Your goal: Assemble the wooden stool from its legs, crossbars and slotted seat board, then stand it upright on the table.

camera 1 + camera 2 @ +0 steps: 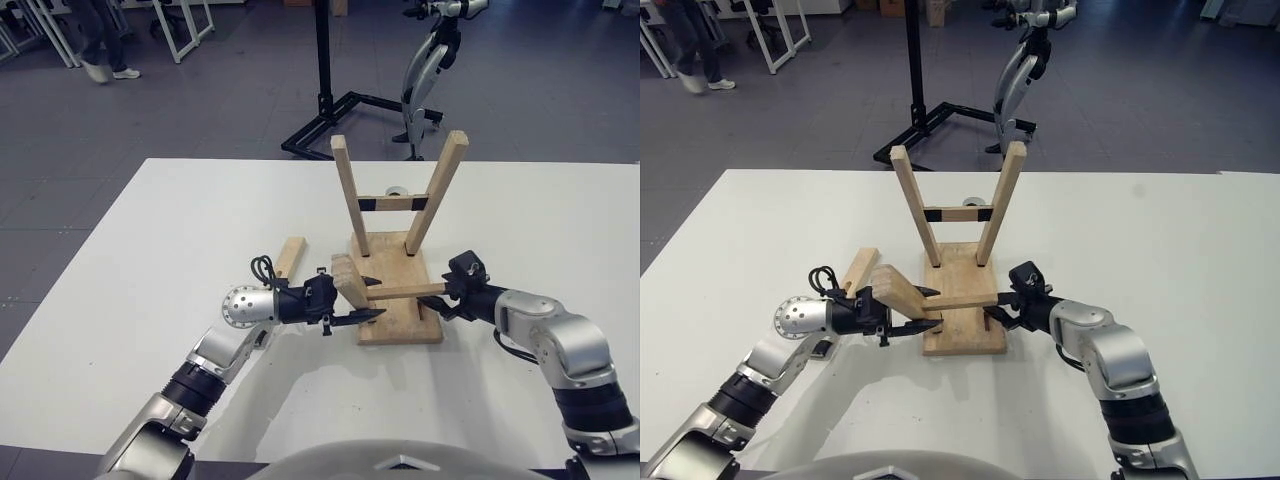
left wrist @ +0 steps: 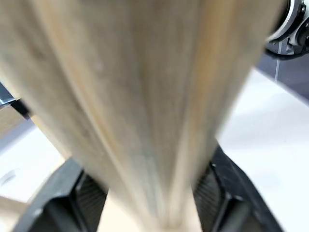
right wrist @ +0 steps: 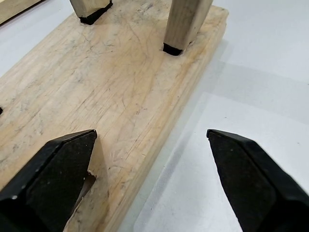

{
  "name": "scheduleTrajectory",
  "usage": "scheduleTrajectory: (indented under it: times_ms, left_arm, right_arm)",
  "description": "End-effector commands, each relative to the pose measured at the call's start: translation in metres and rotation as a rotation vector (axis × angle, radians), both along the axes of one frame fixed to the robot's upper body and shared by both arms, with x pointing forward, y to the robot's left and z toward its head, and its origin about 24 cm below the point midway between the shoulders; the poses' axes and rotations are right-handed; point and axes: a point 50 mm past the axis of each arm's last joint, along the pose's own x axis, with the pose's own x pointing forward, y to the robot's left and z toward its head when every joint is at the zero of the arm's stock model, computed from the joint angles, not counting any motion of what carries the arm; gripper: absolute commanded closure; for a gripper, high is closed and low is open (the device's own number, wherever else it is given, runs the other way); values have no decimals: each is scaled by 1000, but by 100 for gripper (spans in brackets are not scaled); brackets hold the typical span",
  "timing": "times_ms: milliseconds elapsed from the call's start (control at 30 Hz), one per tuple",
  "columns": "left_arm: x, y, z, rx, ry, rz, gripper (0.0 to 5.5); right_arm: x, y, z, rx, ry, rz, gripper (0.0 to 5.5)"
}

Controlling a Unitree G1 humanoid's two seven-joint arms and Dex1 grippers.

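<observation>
The slotted seat board (image 1: 400, 322) lies flat on the white table (image 1: 180, 260). Two legs (image 1: 350, 195) stand upright in its far slots, joined by a crossbar (image 1: 395, 203). My left gripper (image 1: 372, 298) is shut on a third leg (image 1: 345, 278), held tilted over the board's near left corner; that leg (image 2: 145, 96) sits between the black fingers (image 2: 63, 198). A thin crossbar (image 1: 405, 291) runs from this leg toward my right gripper (image 1: 440, 298). The right gripper (image 3: 152, 140) stands open over the seat board (image 3: 111, 87), straddling its edge. A loose leg (image 1: 290, 257) lies on the table to the left.
A small white round object (image 1: 397, 190) sits on the table behind the standing legs. Beyond the table's far edge stand a black floor stand (image 1: 325, 100) and a grey machine (image 1: 425, 70). Bare tabletop stretches to the left and right.
</observation>
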Motion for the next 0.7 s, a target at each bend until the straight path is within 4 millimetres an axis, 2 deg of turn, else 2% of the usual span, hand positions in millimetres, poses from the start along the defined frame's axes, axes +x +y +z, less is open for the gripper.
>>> scheduleTrajectory:
  times_ms: [33, 200, 400, 433, 567, 700]
  left_arm:
    - [-33, 29, -54, 328, 262, -62, 258]
    - [-28, 29, -42, 329, 242, -68, 174]
    - [-3, 48, 8, 318, 190, 57, 79]
    - [-1, 54, 18, 318, 200, 87, 62]
    - [2, 76, 70, 292, 192, 208, 62]
    - [14, 98, 146, 78, 56, 389, 62]
  right_arm:
    - [-9, -6, -16, -59, 56, -22, 129]
    - [-13, -7, -17, -54, 57, -40, 129]
    - [-15, 1, -19, -30, 55, -57, 129]
    - [-15, 3, -19, -21, 52, -64, 129]
    - [-17, 16, -21, 18, 55, -70, 129]
    - [-23, 27, -23, 45, 70, -61, 129]
